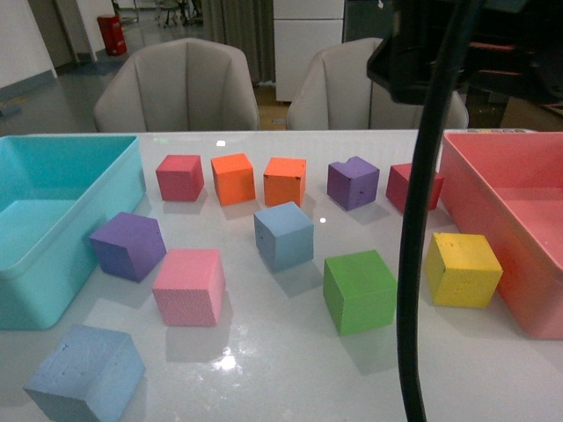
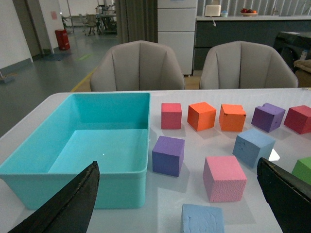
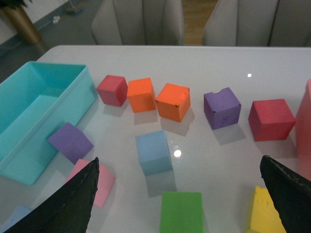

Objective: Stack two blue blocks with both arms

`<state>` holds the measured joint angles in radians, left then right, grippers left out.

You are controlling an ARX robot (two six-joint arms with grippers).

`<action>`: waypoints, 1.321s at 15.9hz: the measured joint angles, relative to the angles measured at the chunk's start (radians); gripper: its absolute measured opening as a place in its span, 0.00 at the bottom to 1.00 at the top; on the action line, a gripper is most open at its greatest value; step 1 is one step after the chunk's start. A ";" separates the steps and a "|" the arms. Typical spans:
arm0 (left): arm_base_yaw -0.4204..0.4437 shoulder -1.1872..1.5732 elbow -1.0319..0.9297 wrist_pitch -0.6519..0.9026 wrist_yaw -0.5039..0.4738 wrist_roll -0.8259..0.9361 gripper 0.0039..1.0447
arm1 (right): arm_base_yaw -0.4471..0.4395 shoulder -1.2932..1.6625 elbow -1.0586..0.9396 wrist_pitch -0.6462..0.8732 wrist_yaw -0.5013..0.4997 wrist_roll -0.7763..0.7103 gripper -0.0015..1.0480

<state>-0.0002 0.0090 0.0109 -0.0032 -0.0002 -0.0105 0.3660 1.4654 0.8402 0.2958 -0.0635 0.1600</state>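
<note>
Front view: I see the white table [image 1: 290, 369] with the turquoise bin [image 1: 53, 264] on the left and the red bin [image 1: 493, 189] on the right. The far blue block [image 1: 283, 235] sits mid-table, clear of its neighbours, with the pink cube [image 1: 189, 287] to its near left and the green cube [image 1: 359, 291] to its near right. The near blue block [image 1: 85, 374] lies at the near left edge, in front of the turquoise bin and apart from the pink cube. A black cable [image 1: 420, 229] hangs down across the right half of the picture from a dark arm housing [image 1: 457, 44] at the top. I can see neither gripper here.

Left wrist view: the left gripper [image 2: 177, 164] is spread wide with nothing between its fingers [image 2: 73, 204]. The near blue block [image 2: 203, 219] lies on the table below the gap, not touched. The far blue block [image 2: 252, 147] is further out, beyond the pink cube [image 2: 223, 177]. The purple cube [image 2: 168, 155] stands just beside the bin wall.

Right wrist view: the right gripper [image 3: 179, 162] is also wide open and holds nothing. The far blue block [image 3: 154, 152] rests on the table within the gap, touched by neither finger, with the green cube [image 3: 181, 211] nearer the camera. A corner of the near blue block [image 3: 10, 219] shows at the picture's edge, behind one finger [image 3: 68, 204].
</note>
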 joint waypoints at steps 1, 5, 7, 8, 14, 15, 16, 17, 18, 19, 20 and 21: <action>0.000 0.000 0.000 0.000 0.000 0.000 0.94 | 0.000 -0.094 -0.084 0.027 0.028 0.015 0.94; 0.000 0.000 0.000 0.000 0.000 0.000 0.94 | -0.060 -0.484 -0.457 0.293 0.324 -0.102 0.69; 0.000 0.000 0.000 0.000 0.000 0.000 0.94 | -0.233 -0.760 -0.640 0.124 0.211 -0.136 0.45; 0.000 0.000 0.000 0.000 0.000 0.000 0.94 | -0.335 -0.896 -0.690 0.040 0.104 -0.143 0.33; 0.000 0.000 0.000 0.000 0.000 0.000 0.94 | -0.366 -1.131 -0.772 -0.025 0.064 -0.155 0.02; 0.000 0.000 0.000 0.000 0.000 0.000 0.94 | -0.366 -1.152 -0.778 -0.037 0.063 -0.155 0.02; 0.000 0.000 0.000 0.000 0.000 0.000 0.94 | -0.366 -1.172 -0.790 -0.057 0.063 -0.155 0.02; 0.000 0.000 0.000 0.000 0.000 0.000 0.94 | -0.366 -1.192 -0.799 -0.070 0.063 -0.155 0.02; 0.000 0.000 0.000 0.000 0.000 0.000 0.94 | -0.366 -1.215 -0.803 -0.084 0.064 -0.155 0.02; 0.000 0.000 0.000 0.000 0.000 0.000 0.94 | -0.366 -1.238 -0.828 -0.059 0.063 -0.155 0.02; 0.000 0.000 0.000 0.000 0.000 0.000 0.94 | -0.366 -1.253 -0.829 -0.085 0.063 -0.156 0.02; 0.000 0.000 0.000 0.000 0.000 0.000 0.94 | -0.366 -1.276 -0.829 -0.103 0.064 -0.156 0.02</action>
<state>-0.0002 0.0090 0.0109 -0.0032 -0.0002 -0.0105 -0.0002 0.1898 0.0116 0.1928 0.0002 0.0040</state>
